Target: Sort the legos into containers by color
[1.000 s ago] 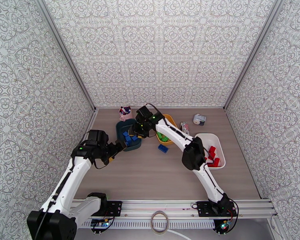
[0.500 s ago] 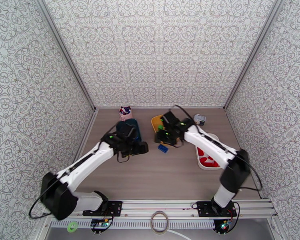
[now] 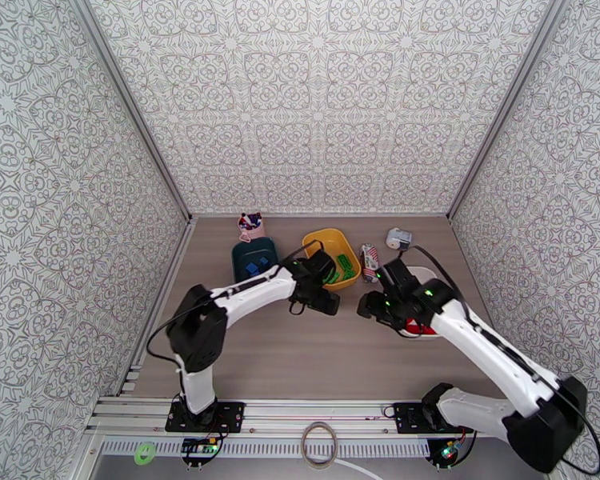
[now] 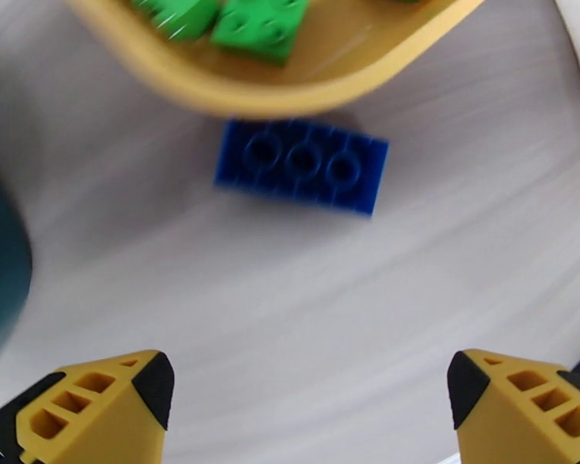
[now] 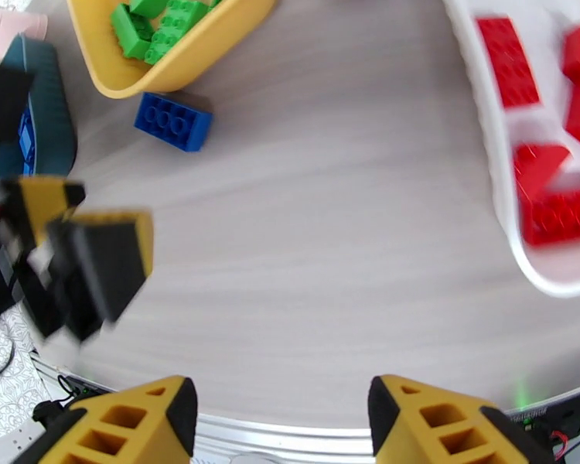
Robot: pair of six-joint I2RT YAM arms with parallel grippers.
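Left gripper (image 4: pixel 309 388) swung right, jaws wide; small blue studded plastic brick (image 4: pixel 301 165) lies just ahead of it, beside yellow rounded plastic bin (image 4: pixel 247 93). Right gripper (image 5: pixel 282 407) pulled back, wide too, brick ahead-left.

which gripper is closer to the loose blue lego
Left. The left gripper hangs close above the blue lego; the right gripper sits off toward the white bin.
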